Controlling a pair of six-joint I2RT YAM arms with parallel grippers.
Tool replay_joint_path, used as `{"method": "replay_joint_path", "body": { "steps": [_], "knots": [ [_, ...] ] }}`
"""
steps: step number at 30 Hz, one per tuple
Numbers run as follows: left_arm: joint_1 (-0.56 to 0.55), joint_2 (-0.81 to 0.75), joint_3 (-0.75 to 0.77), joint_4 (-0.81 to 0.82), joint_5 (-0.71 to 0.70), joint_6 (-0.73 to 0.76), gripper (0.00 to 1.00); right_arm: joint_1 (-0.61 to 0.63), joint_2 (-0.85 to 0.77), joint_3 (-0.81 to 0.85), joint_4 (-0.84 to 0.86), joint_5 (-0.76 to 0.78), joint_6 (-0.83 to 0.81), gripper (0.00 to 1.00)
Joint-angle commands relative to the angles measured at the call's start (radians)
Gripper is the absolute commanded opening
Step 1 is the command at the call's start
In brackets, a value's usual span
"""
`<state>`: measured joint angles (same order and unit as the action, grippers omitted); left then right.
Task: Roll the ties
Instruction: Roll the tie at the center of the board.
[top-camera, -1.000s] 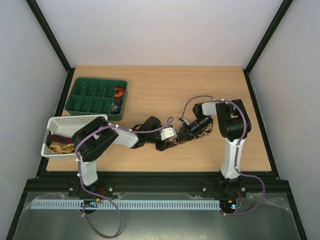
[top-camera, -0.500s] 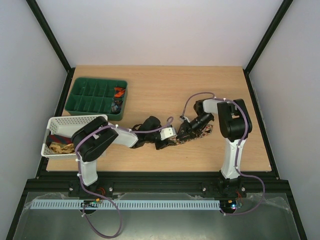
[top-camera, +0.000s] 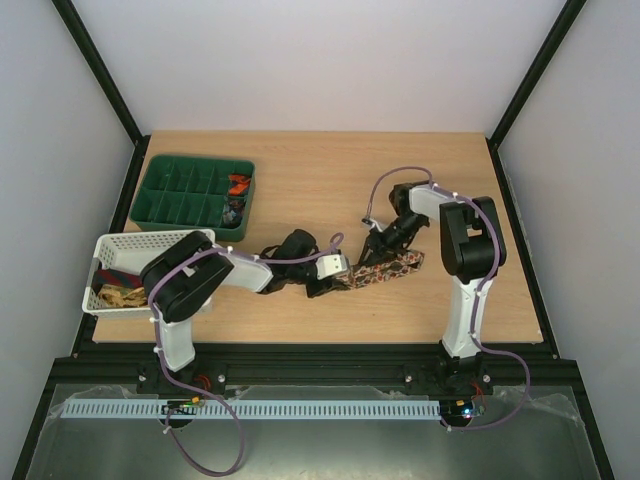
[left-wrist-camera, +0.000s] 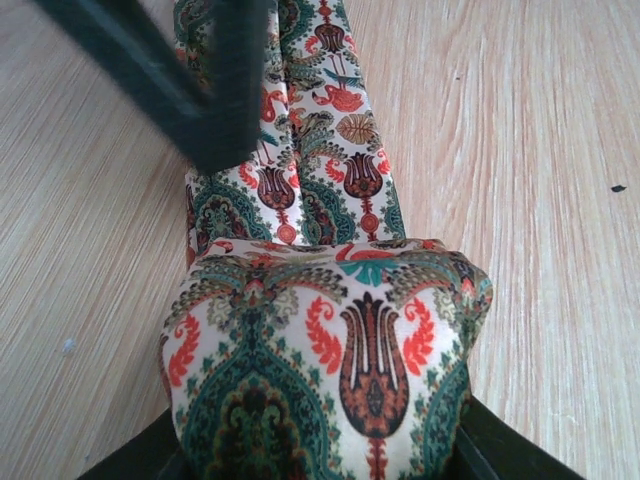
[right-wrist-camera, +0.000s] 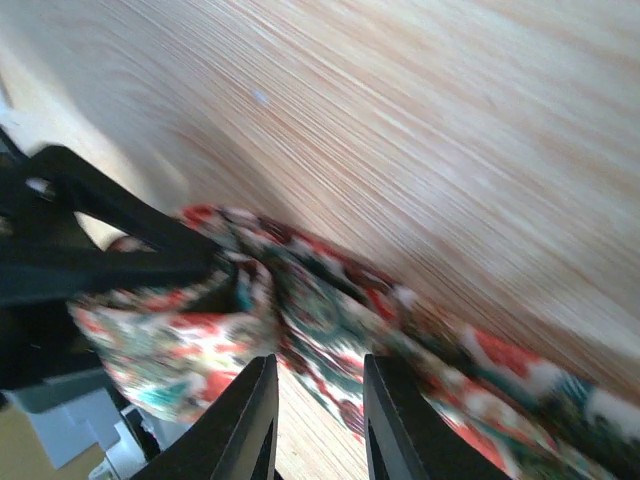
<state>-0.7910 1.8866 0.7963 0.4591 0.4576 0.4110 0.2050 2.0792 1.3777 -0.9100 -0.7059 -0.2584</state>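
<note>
A dark floral-patterned tie (top-camera: 385, 268) lies as a strip on the wooden table, running right from my left gripper (top-camera: 338, 272). In the left wrist view the tie's folded end (left-wrist-camera: 330, 360) bulges between the jaws of my left gripper (left-wrist-camera: 325, 455), which is shut on it. The strip runs away from it across the table. My right gripper (top-camera: 378, 243) hovers just beyond the tie's middle. Its jaws (right-wrist-camera: 312, 420) are open and empty, with the blurred tie (right-wrist-camera: 330, 320) beyond the tips. One black right finger (left-wrist-camera: 215, 90) crosses the strip.
A white basket (top-camera: 130, 245) at the left holds a gold-patterned tie (top-camera: 125, 295) and a maroon one (top-camera: 115, 278). A green divided tray (top-camera: 185, 195) behind it holds an orange-red coil (top-camera: 238, 183) and a dark coil (top-camera: 233, 212). Purple cables loop over both arms.
My right gripper has lifted off the tie's middle and moved toward the far side. The left gripper still grips the tie's end, and the strip now lies flatter.
</note>
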Motion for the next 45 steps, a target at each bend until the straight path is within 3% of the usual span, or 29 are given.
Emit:
{"method": "replay_joint_path", "body": {
  "steps": [1, 11, 19, 25, 33, 45],
  "knots": [
    [0.029, 0.009, -0.003, -0.117, -0.018, 0.014, 0.27, -0.02, 0.023, -0.068, -0.024, 0.109, 0.003, 0.25],
    [0.056, -0.086, -0.059, -0.024, 0.077, -0.035, 0.27, -0.055, 0.026, -0.163, 0.043, 0.182, 0.038, 0.23],
    [0.056, 0.006, -0.016, -0.149, -0.007, 0.053, 0.27, -0.055, 0.011, -0.195, 0.041, 0.174, 0.048, 0.24],
    [0.053, 0.023, 0.005, -0.212, -0.003, 0.075, 0.28, -0.055, -0.039, -0.202, 0.026, 0.033, 0.018, 0.29],
    [0.037, 0.029, 0.018, -0.237, -0.014, 0.065, 0.28, -0.028, -0.103, -0.122, 0.016, -0.225, 0.063, 0.46],
    [0.029, 0.035, 0.02, -0.232, -0.021, 0.042, 0.29, 0.101, -0.038, -0.109, 0.019, -0.197, 0.09, 0.46]
  ]
}}
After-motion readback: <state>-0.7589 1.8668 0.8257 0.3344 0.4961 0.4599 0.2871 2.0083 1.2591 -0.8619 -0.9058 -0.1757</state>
